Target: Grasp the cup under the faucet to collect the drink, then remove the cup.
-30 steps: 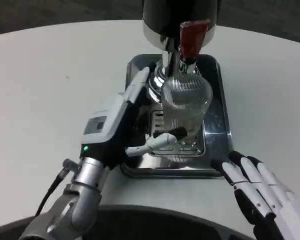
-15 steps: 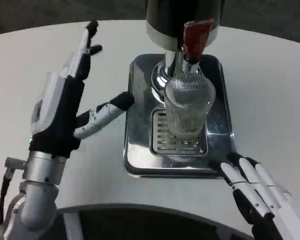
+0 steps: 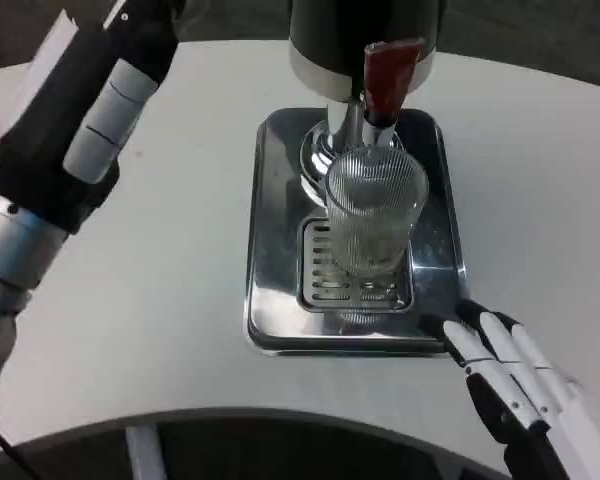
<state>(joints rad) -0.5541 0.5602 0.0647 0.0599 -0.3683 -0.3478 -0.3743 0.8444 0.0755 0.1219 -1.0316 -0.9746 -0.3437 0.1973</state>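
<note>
Head view, looking down on a white table [image 3: 180, 330]. At centre, a polished steel drip tray [image 3: 270, 300], rectangular with rounded corners, slotted grate in its middle. On that grate, upright, a clear ribbed cup [image 3: 372, 215], standing free, touched by neither hand. Directly over the cup's rim, a faucet [image 3: 380, 125] with a red tap handle [image 3: 388, 75] above it, mounted on the dark round body of a drink dispenser [image 3: 360, 30] at the top edge. Chrome base of the dispenser just behind the cup, on the tray's far half. Whether any liquid sits in the cup: cannot tell through the ribbed glass.

Left hand [image 3: 85, 110] raised high at the upper left, well apart from cup and tray, close to the camera and cut off by the frame's edge. White back and black side visible, silver forearm below it; fingers out of frame, so spread or curled cannot be told.

Right hand [image 3: 510, 385] low at the lower right, over the table just beside the tray's near right corner. Fingers [image 3: 480, 375] in white and black stretched out straight, lying side by side with slight gaps, tips pointing toward the tray corner and reaching its edge. Nothing held in it. Cup well apart from those fingertips, further in on the grate.
</note>
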